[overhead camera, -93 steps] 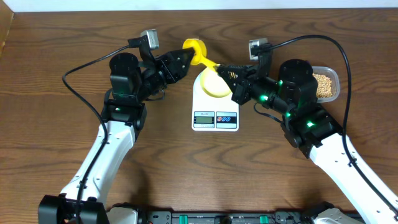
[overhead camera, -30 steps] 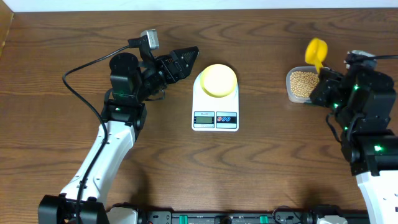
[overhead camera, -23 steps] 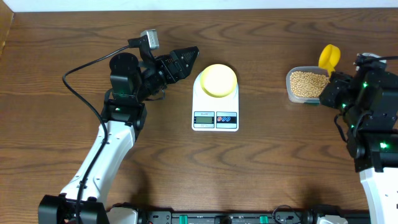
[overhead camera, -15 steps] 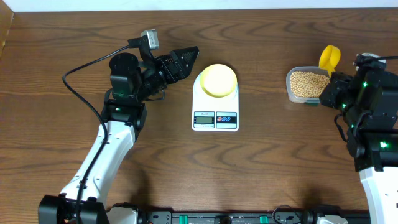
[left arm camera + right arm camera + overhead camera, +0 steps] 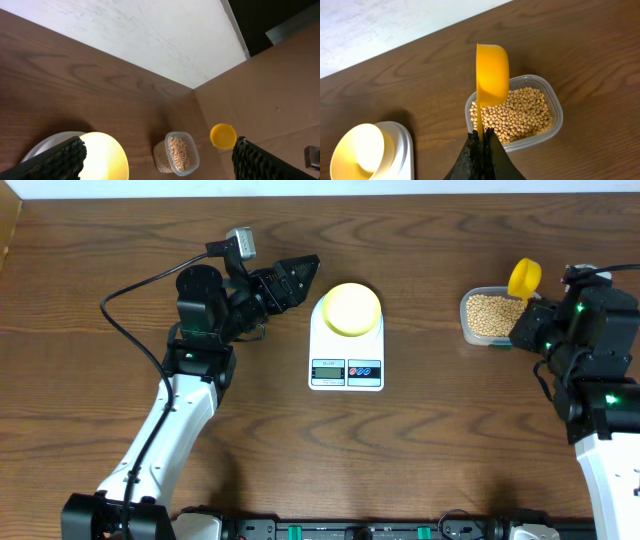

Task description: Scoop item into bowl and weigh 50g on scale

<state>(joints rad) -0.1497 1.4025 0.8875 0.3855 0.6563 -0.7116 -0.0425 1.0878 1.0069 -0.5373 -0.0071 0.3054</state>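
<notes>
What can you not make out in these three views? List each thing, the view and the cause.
Overhead: the display on the scale is too small to read.
Left wrist: the bowl is washed out by glare and cut by the bottom edge; contents unclear.
Right wrist: the scoop is side-on, its inside hidden.

Bowl (image 5: 351,308) on scale (image 5: 346,372), beans (image 5: 492,312) in tub (image 5: 464,321)
</notes>
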